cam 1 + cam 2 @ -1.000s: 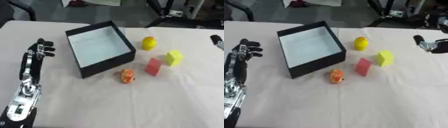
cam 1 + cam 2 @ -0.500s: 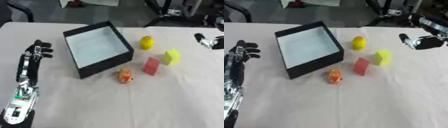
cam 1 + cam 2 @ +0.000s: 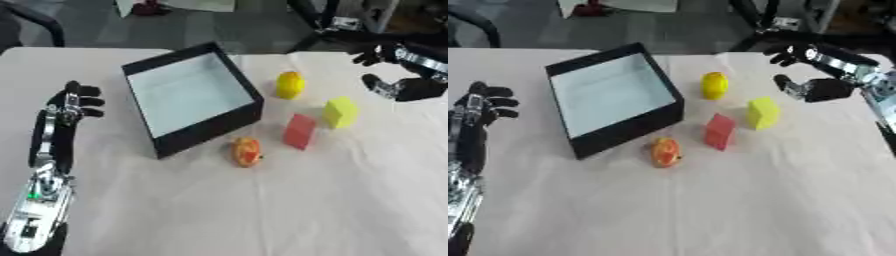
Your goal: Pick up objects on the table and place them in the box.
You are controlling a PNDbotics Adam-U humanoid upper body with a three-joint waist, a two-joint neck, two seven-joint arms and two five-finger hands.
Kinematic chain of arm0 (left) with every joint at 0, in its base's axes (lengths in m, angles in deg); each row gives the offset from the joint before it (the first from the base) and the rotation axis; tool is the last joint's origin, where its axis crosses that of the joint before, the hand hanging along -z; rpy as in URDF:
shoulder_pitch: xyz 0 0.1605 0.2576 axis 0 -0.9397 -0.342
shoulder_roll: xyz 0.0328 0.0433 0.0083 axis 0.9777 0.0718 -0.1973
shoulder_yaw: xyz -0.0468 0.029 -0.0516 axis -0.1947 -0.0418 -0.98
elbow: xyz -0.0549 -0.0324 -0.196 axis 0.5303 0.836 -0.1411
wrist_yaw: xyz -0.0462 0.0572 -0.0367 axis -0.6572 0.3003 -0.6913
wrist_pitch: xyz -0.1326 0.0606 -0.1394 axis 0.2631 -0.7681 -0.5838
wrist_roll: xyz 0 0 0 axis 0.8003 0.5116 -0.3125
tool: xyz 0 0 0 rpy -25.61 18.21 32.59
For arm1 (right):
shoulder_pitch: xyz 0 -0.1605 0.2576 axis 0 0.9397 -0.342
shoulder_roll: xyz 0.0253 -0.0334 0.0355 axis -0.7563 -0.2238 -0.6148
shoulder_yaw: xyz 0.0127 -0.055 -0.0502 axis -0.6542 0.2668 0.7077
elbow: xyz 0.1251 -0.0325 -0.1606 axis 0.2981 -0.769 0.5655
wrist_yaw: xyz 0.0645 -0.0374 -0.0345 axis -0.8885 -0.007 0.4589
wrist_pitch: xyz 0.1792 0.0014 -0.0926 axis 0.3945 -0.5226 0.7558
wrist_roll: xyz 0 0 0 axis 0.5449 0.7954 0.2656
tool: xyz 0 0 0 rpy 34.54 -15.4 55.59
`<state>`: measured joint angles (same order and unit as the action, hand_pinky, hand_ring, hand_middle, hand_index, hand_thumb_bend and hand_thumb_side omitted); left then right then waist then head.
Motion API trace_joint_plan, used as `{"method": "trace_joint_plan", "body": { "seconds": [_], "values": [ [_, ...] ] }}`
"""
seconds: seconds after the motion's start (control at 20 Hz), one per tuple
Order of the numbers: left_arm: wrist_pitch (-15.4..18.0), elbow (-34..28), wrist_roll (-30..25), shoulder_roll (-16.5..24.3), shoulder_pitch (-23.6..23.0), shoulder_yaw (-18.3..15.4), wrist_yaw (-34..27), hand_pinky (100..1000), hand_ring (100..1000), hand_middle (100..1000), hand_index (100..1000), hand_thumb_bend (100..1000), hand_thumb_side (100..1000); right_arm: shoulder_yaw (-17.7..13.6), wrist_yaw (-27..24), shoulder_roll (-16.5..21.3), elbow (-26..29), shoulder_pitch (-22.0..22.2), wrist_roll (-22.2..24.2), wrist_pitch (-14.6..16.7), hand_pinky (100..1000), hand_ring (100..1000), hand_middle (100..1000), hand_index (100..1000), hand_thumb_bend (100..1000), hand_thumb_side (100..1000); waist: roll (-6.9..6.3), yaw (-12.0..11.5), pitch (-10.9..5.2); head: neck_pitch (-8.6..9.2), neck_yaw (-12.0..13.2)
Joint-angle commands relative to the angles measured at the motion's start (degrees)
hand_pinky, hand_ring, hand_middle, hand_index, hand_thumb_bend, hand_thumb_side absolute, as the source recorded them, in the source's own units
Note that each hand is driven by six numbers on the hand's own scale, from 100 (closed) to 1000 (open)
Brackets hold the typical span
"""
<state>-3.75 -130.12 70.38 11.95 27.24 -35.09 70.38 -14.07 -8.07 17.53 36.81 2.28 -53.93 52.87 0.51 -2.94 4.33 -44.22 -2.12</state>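
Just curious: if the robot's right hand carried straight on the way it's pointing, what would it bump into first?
Probably the yellow block: the right hand reaches leftward, open, just above it. Depth is unclear, so it might pass over.

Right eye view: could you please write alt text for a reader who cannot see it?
The right hand, open, hovers above a yellow block on a white table. Nearby lie a red block, a yellow round thing and an orange one, beside an empty black box. The left hand rests at the left edge.
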Motion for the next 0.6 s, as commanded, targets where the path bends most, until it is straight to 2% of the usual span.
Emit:
{"method": "trace_joint_plan", "body": {
  "seconds": [0.05,0.35,0.55,0.6],
  "values": [
    [0.07,-1.37,-0.28,0.25,0.89,0.15,0.14,578,619,601,651,100,900,-0.13,1.94,0.55,-0.91,-1.08,0.56,0.79,875,901,939,969,100,604,-0.64,-0.16,-0.12,0.1,-0.16],
    [0.09,-1.39,-0.52,-0.03,1.1,0.23,0.16,579,620,600,652,100,900,0.38,5.09,-0.7,-2.0,-1.03,2.28,2.51,882,912,950,979,100,517,-0.85,-0.45,0.05,0.1,-0.42],
    [0.16,-1.44,-0.75,-0.33,1.25,0.32,0.19,579,620,600,652,100,900,0.59,6.4,-1.13,-2.31,-1.05,3.19,3.54,886,921,956,984,100,339,-0.96,-0.73,0.07,0.1,-0.65],
    [0.18,-1.45,-0.83,-0.39,1.28,0.36,0.21,579,620,601,652,100,900,0.62,6.8,-1.16,-2.37,-1.07,3.43,3.76,888,925,958,986,100,242,-0.97,-0.8,0.07,0.1,-0.7]
  ]
}}
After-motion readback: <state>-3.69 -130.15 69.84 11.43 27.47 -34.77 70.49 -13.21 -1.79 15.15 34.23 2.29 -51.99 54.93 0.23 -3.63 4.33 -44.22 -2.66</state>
